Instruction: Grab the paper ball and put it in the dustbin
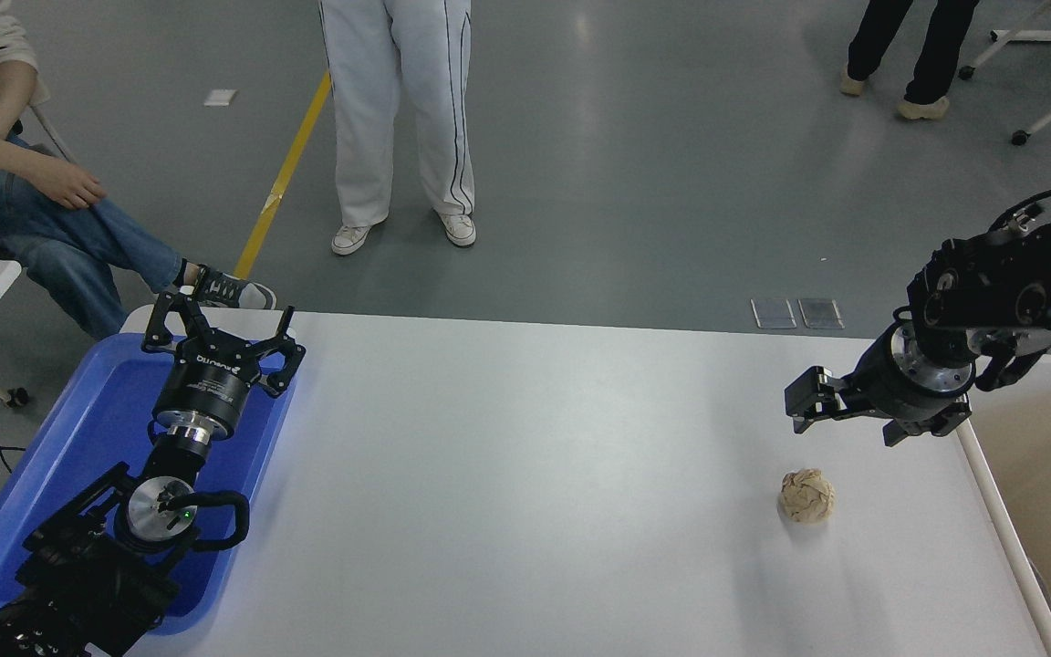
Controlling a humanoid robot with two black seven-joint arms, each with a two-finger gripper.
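Note:
The paper ball [806,495], a crumpled beige wad, lies on the white table [525,474] toward its right side. My right gripper [845,422] hangs open above the ball, not touching it, its arm coming in from the right edge. The dustbin [991,493] shows at the far right as a thick white rim with a beige inside. My left gripper [220,330] is parked open over the blue tray at the lower left, holding nothing.
A shallow blue tray [60,456] sits at the table's left edge under the left arm. A person in white trousers [398,109] stands beyond the far edge, another sits at the upper left, and a third stands at the upper right.

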